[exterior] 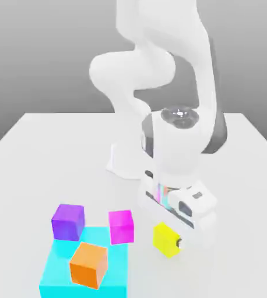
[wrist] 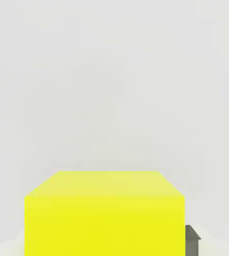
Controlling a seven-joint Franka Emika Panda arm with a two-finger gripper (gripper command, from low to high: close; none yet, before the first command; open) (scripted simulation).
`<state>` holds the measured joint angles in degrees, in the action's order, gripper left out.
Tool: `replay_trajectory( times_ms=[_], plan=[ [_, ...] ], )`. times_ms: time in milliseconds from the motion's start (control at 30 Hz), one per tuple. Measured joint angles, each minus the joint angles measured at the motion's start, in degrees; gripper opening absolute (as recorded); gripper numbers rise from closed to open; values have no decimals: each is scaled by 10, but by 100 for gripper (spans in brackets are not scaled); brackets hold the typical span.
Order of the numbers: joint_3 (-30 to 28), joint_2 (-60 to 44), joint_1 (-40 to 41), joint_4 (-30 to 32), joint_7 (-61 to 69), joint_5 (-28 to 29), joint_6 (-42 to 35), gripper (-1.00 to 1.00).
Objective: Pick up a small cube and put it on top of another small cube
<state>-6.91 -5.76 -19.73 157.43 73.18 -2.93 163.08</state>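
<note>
The small yellow cube (exterior: 165, 239) sits low over the white table in front of the arm's base. In the hand view the yellow cube (wrist: 104, 220) lies close up between the jaws, with one dark finger (wrist: 192, 241) pressed against its side; the other finger is hidden. My gripper (exterior: 176, 241) reaches down onto the cube from the exterior view's right and is shut on it. A small magenta cube (exterior: 122, 226) stands just to the exterior view's left of it, and a small purple cube (exterior: 68, 221) further left.
A large flat cyan block (exterior: 115, 273) lies at the front, with an orange cube (exterior: 89, 265) on top of it. The magenta and purple cubes touch its far edge. The arm's white base (exterior: 124, 163) stands behind.
</note>
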Motion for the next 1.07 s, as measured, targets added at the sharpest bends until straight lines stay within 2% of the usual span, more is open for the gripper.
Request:
replay_trajectory(
  times_ms=[233,400,767,933,967,1067],
  plan=[
    [-27,47,21,-50,56,98,-83,-100],
    [-44,98,44,-59,158,133,-142,-100],
    [-116,210,47,-61,449,119,-261,-100],
    [-136,143,35,-34,500,82,-172,-100],
    [-137,130,34,-30,505,77,-155,100],
    [-137,130,34,-30,505,77,-155,100]
  ],
)
